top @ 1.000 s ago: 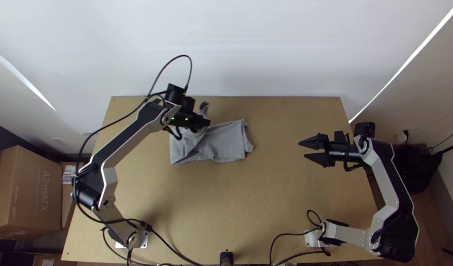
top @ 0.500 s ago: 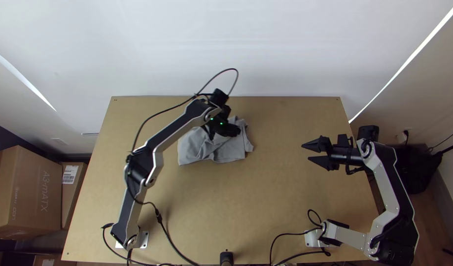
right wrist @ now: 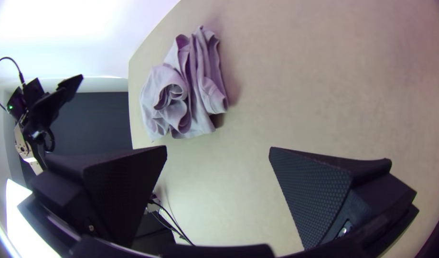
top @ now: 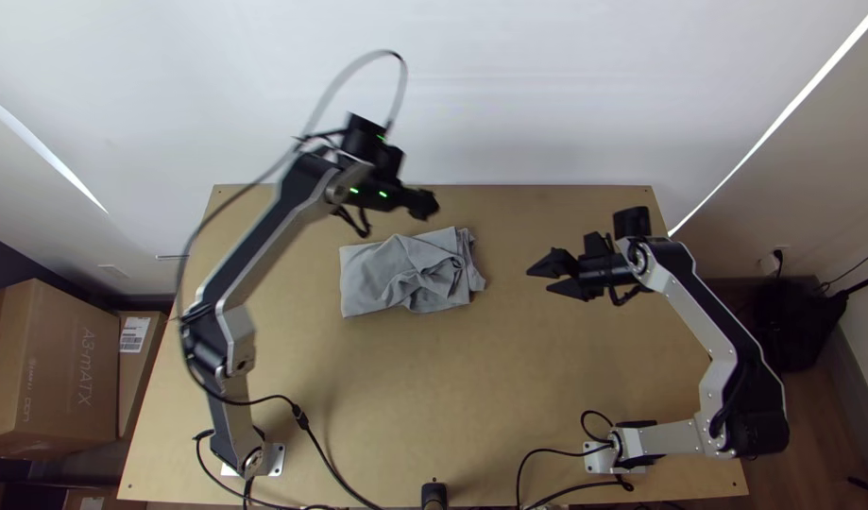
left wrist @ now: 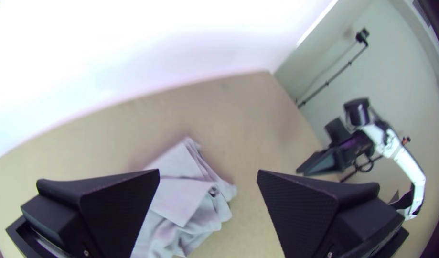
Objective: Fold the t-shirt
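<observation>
The grey t-shirt (top: pixel 405 272) lies as a small folded bundle at the table's back, left of centre, with wrinkles and a bunched part toward its right end. My left gripper (top: pixel 424 203) is raised just behind the cloth, apart from it; in its wrist view the left gripper (left wrist: pixel 208 174) stands wide open with nothing between its fingers, and the shirt (left wrist: pixel 181 196) lies beyond. Over the right half of the table is my right gripper (top: pixel 550 275), its fingers parted and empty. The right wrist view has the right gripper (right wrist: pixel 218 150) open, with the crumpled shirt (right wrist: pixel 200 91) farther off.
The wooden table (top: pixel 434 397) has bare surface in front of the shirt and between it and the right gripper. A white wall (top: pixel 509 85) rises behind the table's back edge. Cables (top: pixel 334 463) lie along the near edge, and cardboard boxes (top: pixel 51 368) stand at the left.
The left gripper went right over the cloth, then back up and left off it. The shirt's left part now lies over toward the right, uncovered. My right gripper has moved left, closer to the shirt.
</observation>
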Motion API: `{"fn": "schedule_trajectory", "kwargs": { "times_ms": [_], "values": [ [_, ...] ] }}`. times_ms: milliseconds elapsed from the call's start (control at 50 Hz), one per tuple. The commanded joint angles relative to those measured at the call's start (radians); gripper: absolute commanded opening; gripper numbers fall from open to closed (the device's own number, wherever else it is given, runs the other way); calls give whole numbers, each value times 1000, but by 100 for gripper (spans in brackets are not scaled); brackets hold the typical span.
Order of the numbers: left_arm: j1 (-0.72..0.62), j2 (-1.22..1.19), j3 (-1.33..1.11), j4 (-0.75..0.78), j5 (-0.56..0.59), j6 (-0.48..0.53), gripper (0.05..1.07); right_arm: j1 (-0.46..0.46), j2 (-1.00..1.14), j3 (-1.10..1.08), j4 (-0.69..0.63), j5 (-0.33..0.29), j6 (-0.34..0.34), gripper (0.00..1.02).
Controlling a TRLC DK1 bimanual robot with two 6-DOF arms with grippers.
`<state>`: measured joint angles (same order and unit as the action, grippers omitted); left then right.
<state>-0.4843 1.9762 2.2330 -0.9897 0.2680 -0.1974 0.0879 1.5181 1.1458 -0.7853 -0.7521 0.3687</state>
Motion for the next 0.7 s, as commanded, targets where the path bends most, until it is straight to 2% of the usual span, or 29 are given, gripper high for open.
{"fn": "schedule_trajectory", "kwargs": {
  "times_ms": [0, 140, 280, 400, 680],
  "values": [
    [76, -108, -39, -17, -10, 7, 103, 81, 71, 103, 11, 3, 56, 98],
    [188, -217, -111, -32, -16, 6, 103, 227, 143, 204, 11, 0, 125, 99],
    [266, -318, -179, -36, -16, -2, 103, 339, 234, 287, 8, 0, 162, 99],
    [322, -398, -248, -52, -21, -4, 103, 404, 304, 359, 4, -4, 208, 98],
    [423, -571, -394, -66, -46, 0, 103, 474, 464, 508, 3, -6, 217, 98]
  ]
}}
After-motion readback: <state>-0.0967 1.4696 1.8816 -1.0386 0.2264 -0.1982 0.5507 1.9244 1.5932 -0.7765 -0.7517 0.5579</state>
